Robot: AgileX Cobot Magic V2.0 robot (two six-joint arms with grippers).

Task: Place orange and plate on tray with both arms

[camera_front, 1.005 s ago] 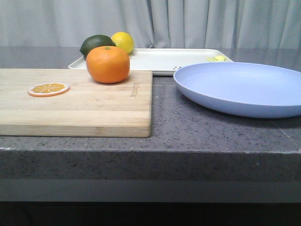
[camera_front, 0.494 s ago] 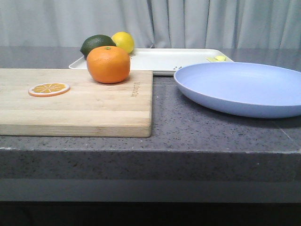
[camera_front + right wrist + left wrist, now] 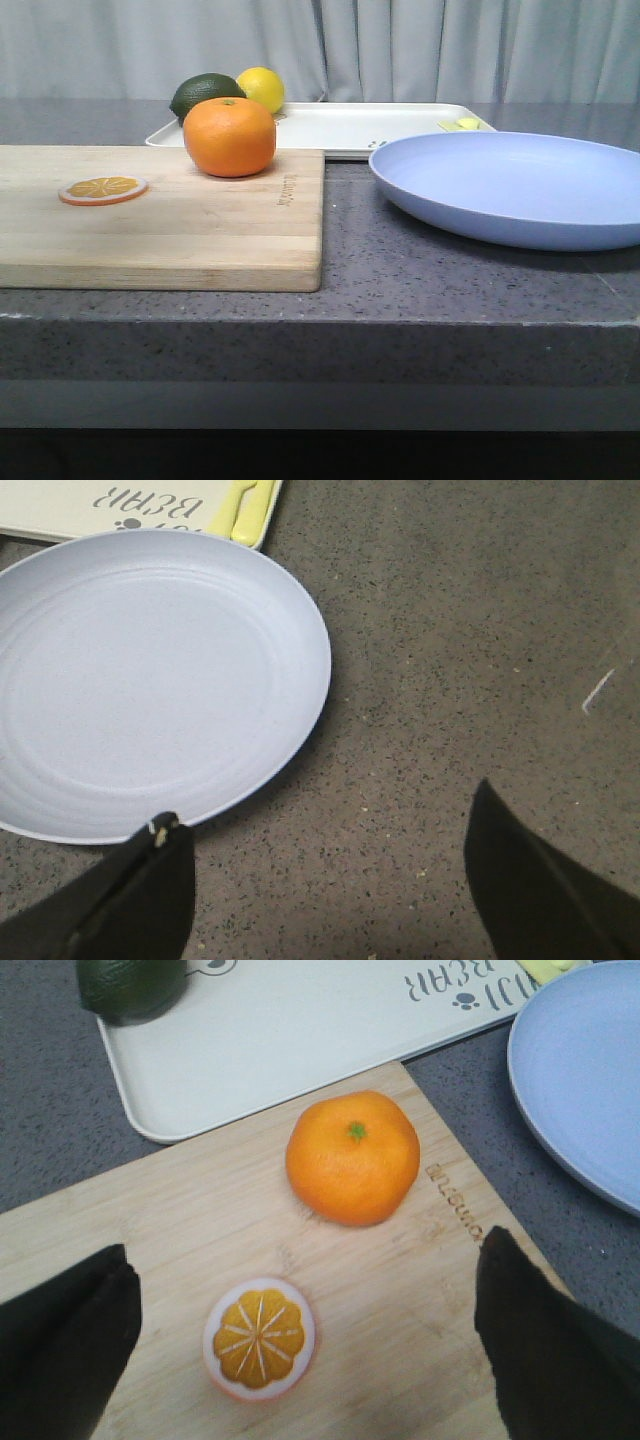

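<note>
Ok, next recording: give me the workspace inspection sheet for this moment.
Surface: dark speckled stone counter; a wooden cutting board lies on its left part.
Job's things: orange sits on the cutting board; plate sits on the counter right of the board; tray lies behind both, neither on it yet.
Clutter: orange slice on the board; dark green fruit and lemon at the tray's left end; a small yellow item on the tray's right end.
Grippers: left tool open above the board; right tool open beside the plate's edge.
Cables: nothing seen.
Surroundings: grey curtain behind.
</note>
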